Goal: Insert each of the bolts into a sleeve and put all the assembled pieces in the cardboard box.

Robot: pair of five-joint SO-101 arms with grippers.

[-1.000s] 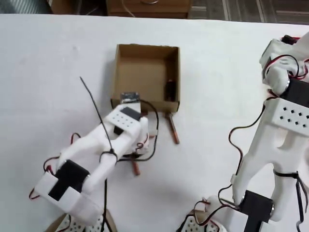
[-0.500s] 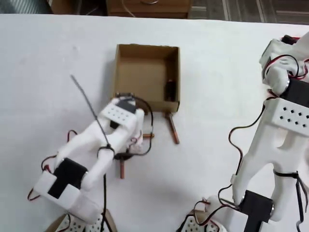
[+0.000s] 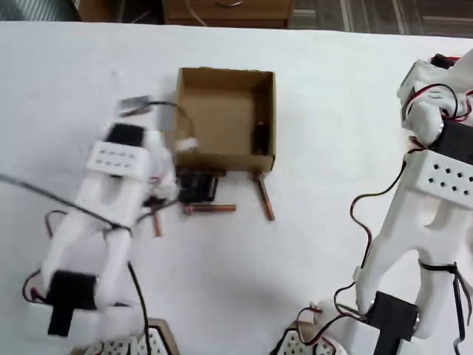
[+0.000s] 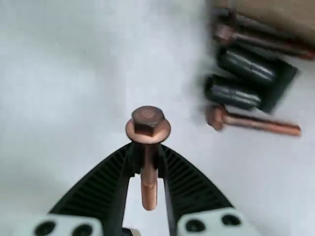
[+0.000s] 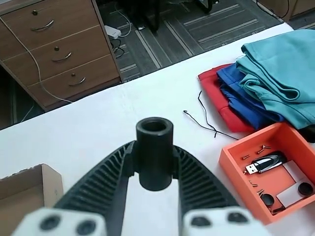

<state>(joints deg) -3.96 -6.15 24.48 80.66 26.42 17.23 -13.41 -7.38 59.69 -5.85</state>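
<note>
My left gripper (image 4: 146, 153) is shut on a copper bolt (image 4: 147, 129), whose hex head points away from the wrist. In the high view this arm (image 3: 111, 192) stands left of the cardboard box (image 3: 194, 117), with the held bolt (image 3: 157, 223) showing under it. Two black sleeves (image 3: 196, 187) lie in front of the box. Three loose bolts lie by them, two flat (image 3: 211, 209) and one slanted (image 3: 264, 196). A dark piece (image 3: 260, 137) stands inside the box. My right gripper (image 5: 154, 161) is shut on a black sleeve (image 5: 154, 147), raised at the table's right side.
The right arm (image 3: 432, 192) takes up the right edge of the table. An orange tray (image 5: 248, 147) with small parts and folded clothes (image 5: 266, 83) lie beyond the raised sleeve. A wooden drawer unit (image 5: 59, 49) stands off the table.
The left arm has swung left, away from the front of the box, carrying its bolt. The two sleeves and two loose bolts it covered now show.
</note>
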